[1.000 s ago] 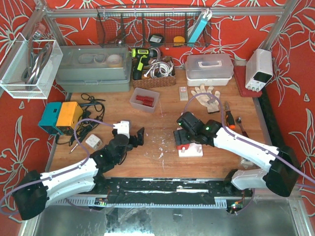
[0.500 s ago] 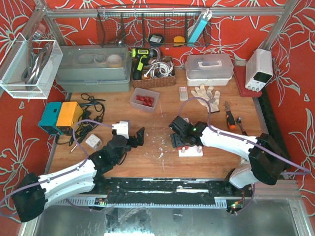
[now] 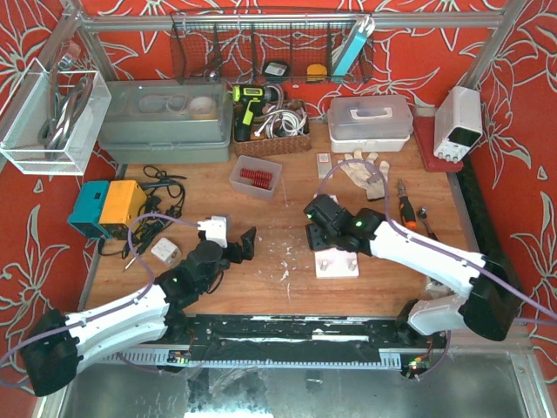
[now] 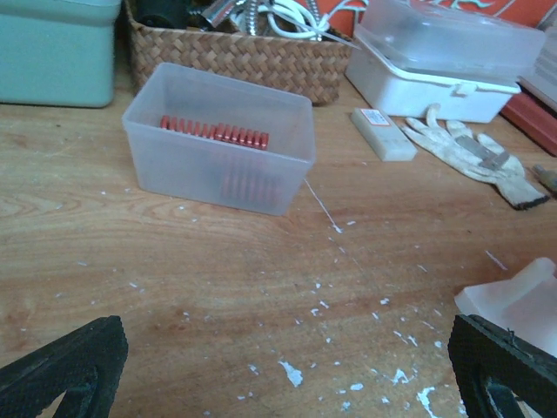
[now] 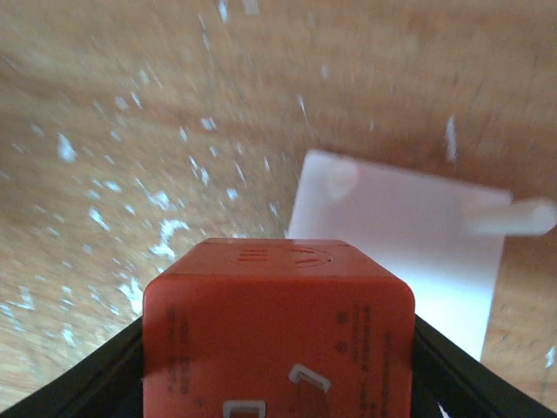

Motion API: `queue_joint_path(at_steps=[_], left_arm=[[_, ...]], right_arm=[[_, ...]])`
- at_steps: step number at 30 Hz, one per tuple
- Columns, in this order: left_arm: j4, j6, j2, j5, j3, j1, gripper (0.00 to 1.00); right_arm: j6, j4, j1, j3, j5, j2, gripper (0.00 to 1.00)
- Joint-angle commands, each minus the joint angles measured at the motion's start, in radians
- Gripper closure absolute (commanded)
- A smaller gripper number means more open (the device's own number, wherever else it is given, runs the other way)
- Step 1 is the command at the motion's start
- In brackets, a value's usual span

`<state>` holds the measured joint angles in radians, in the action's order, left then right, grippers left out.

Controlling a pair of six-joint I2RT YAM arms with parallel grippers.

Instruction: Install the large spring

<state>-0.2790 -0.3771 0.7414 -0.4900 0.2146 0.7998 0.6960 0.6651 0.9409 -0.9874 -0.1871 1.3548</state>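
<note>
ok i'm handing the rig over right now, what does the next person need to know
Grippers: the left gripper is open and empty, low over the table, facing the clear bin. The right gripper is closed on the red block, beside the white plate.
Parts: the red springs lie in the clear bin; I can't tell which is the large one.
Done: red block gripped.
Left: no spring is out of the bin yet, so picking the large spring and fitting it are both to do.
</note>
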Motion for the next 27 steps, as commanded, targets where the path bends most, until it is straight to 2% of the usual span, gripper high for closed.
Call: queue_joint_path(at_steps=[1,10,13,17,22,27], left_arm=[[-0.035,0.03,-0.013,0.063,-0.007,0.007,0.0],[-0.042,0.038,-0.01,0.121,-0.009,0.007,0.0],[-0.043,0.038,-0.01,0.124,-0.009,0.007,0.0],[-0.044,0.039,-0.013,0.132,-0.009,0.007,0.0],[-0.034,0.049,-0.021,0.121,-0.006,0.007,0.0],[-0.037,0.05,-0.037,0.114,-0.012,0.007,0.0]], right_arm=[[-0.086,0.062,-0.025,-0.102,-0.119,-0.103,0.55],[-0.301,-0.037,-0.392,-0.067,-0.194,-0.147,0.57],[-0.343,-0.072,-0.499,-0.07,-0.189,-0.075,0.57],[-0.353,-0.117,-0.633,-0.092,-0.049,0.081,0.57],[-0.323,-0.065,-0.736,-0.148,0.014,0.271,0.52],[-0.314,-0.102,-0.762,-0.128,0.035,0.323,0.43]])
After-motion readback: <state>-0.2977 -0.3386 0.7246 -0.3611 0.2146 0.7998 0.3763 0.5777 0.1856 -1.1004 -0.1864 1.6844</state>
